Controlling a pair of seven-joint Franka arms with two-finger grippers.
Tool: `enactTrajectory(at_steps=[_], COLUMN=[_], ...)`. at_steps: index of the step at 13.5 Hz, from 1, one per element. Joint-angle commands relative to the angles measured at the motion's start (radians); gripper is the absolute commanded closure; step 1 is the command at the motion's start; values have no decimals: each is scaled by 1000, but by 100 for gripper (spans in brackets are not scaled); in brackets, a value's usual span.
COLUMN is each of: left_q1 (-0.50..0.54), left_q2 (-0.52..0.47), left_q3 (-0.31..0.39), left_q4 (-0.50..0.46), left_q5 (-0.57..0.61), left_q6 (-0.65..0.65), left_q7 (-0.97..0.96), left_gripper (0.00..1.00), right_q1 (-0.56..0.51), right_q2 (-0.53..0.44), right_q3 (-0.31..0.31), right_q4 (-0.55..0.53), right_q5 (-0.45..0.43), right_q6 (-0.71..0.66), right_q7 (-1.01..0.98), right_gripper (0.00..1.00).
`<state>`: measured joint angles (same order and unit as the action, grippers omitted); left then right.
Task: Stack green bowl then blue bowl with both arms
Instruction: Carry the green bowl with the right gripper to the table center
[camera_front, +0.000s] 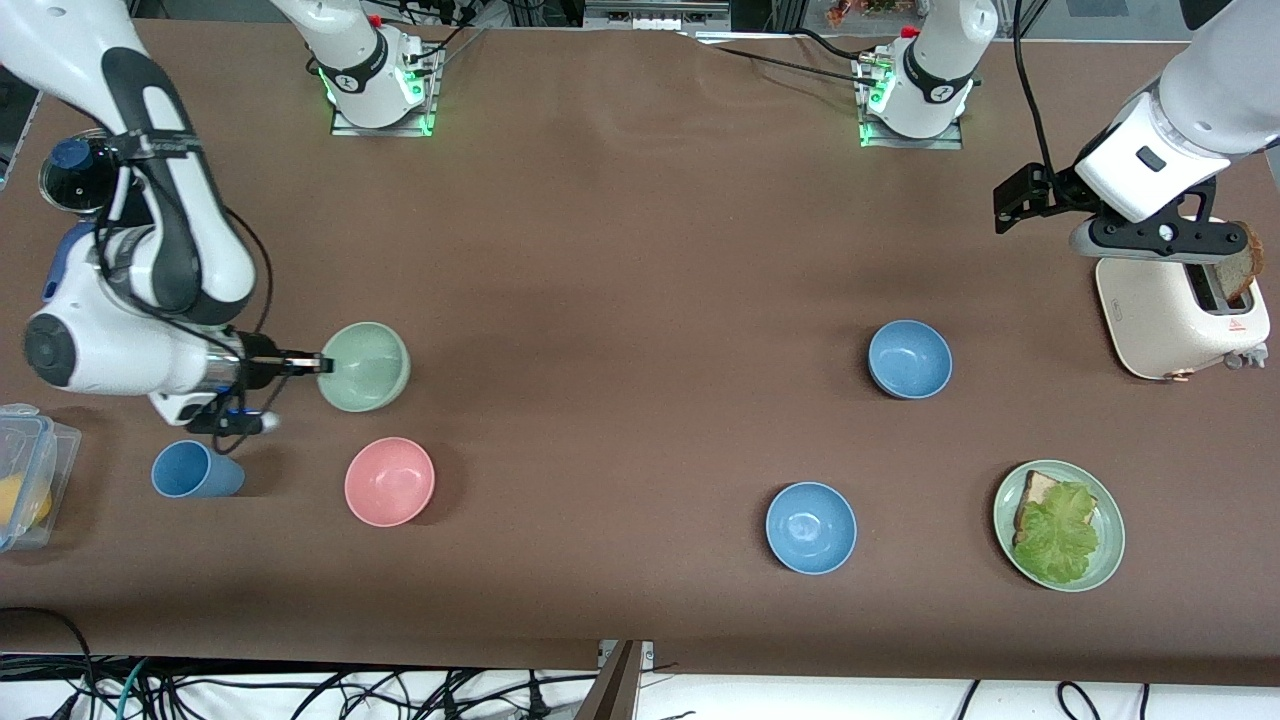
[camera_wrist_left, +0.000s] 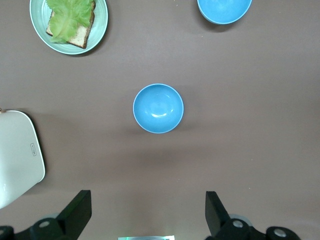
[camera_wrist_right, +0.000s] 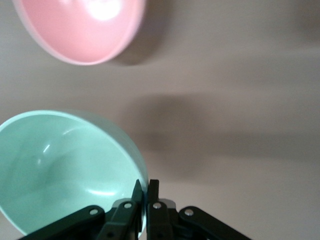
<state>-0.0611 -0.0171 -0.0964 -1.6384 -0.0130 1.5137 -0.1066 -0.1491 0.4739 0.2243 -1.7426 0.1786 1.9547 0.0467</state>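
Step in hand: the right tool has its fingers pressed together on the rim of the green bowl, pinching the wall at the edge toward the right arm's end of the counter. The bowl looks tilted in the right wrist view, so I judge it gripped and just lifting, or about to. The left tool hangs spread and empty over the counter's corner at the left arm's end, beside the toaster; this arm waits.

Next move, as I judge it: carry the green bowl toward the middle of the counter and set it down level; the left arm then fetches the blue bowl and lowers it into the green one. The rim pinch is thin, so the bowl may swing.

Count:
- Green bowl, one, toward the right arm's end.
- Blue bowls, two: the muted one above, and a brighter bowl nearer the front edge.
- Pink bowl, one, just nearer the front edge than the green.
- Blue cup, one.
- Green plate with sandwich and lettuce, one.
- Toaster, one, bread in its slot.
- Clear box, one, at the end edge.
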Motion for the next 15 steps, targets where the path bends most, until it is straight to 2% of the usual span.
enactTrajectory(at_steps=[1,7,15], left_q1=[3,1,0], left_q2=[0,0,0], left_q3=[-5,-5,-8], left_q4=[20,20,20], left_q5=[2,2,2], left_q6=[-18,-18,-18], left_q7=[-5,-5,-7], left_gripper=[0,0,0], right_q1=[51,270,447], right_q2=[-17,15,92], right_q3=[72,70,70], right_q4=[-14,-14,17], right_q5=[-1,-5,-2], right_q6=[-4,79,226], right_q7=[238,528,786], right_gripper=[100,100,100])
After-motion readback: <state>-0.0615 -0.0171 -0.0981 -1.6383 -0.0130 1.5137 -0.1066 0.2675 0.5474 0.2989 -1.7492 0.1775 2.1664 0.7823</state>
